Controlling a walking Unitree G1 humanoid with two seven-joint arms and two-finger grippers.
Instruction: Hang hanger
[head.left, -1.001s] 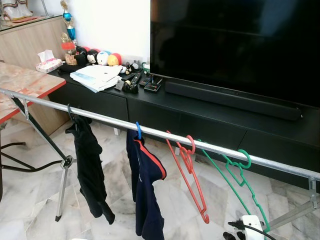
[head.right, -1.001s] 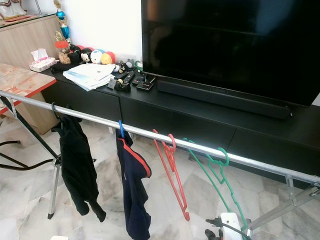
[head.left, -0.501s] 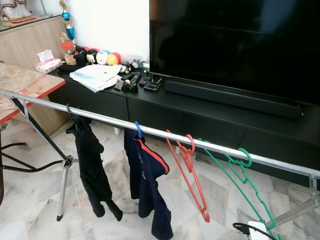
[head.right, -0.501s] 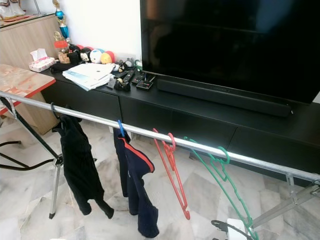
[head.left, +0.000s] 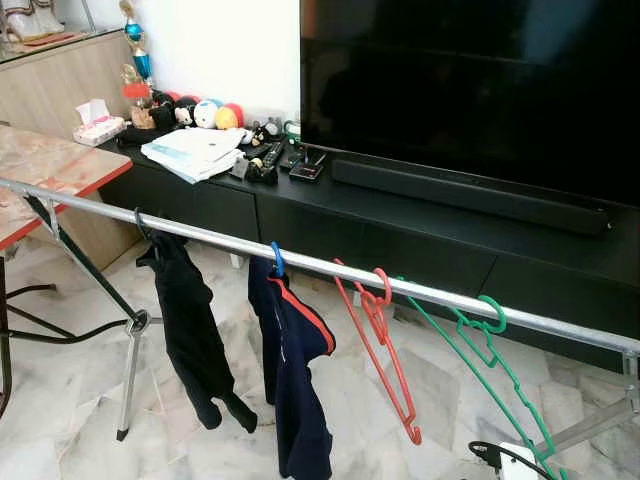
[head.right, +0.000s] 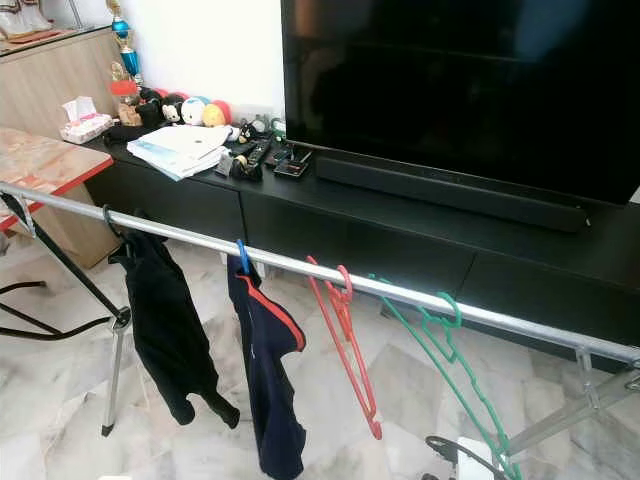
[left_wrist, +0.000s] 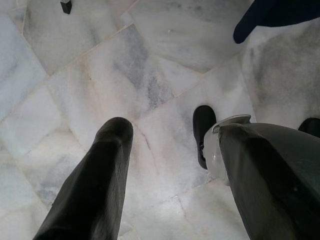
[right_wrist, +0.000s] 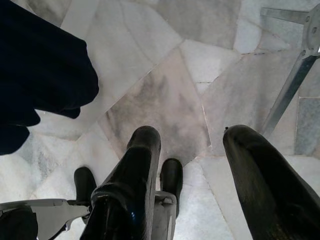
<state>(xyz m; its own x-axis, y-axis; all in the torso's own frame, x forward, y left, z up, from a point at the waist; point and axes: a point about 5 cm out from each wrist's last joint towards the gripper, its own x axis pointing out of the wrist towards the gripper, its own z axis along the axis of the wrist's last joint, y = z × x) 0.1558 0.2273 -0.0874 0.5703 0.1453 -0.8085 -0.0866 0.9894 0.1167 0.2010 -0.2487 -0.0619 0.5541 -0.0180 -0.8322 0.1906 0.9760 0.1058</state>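
Note:
A metal drying rail (head.left: 330, 268) runs across the scene from left to lower right. Hooked over it, left to right, are a black garment (head.left: 190, 335), a navy garment with red trim (head.left: 292, 375) on a blue hook, an empty red hanger (head.left: 382, 345) and an empty green hanger (head.left: 492, 365). Both arms hang low, pointing at the marble floor. The left gripper (left_wrist: 172, 131) is open with nothing between its fingers. The right gripper (right_wrist: 192, 135) is open too, beside the hem of a dark garment (right_wrist: 35, 75) and a rack leg (right_wrist: 290, 85).
Behind the rail stands a low black console (head.left: 420, 215) with a large TV (head.left: 470, 90), a soundbar, papers (head.left: 195, 152), remotes and plush toys. A marble-topped table (head.left: 45, 165) is at the left. A white part of the right arm, with a cable, shows at lower right.
The black and navy garments are swinging on the rail; their lower ends have shifted sideways. The view is nearly unchanged. The red and green hangers stay hooked in place.

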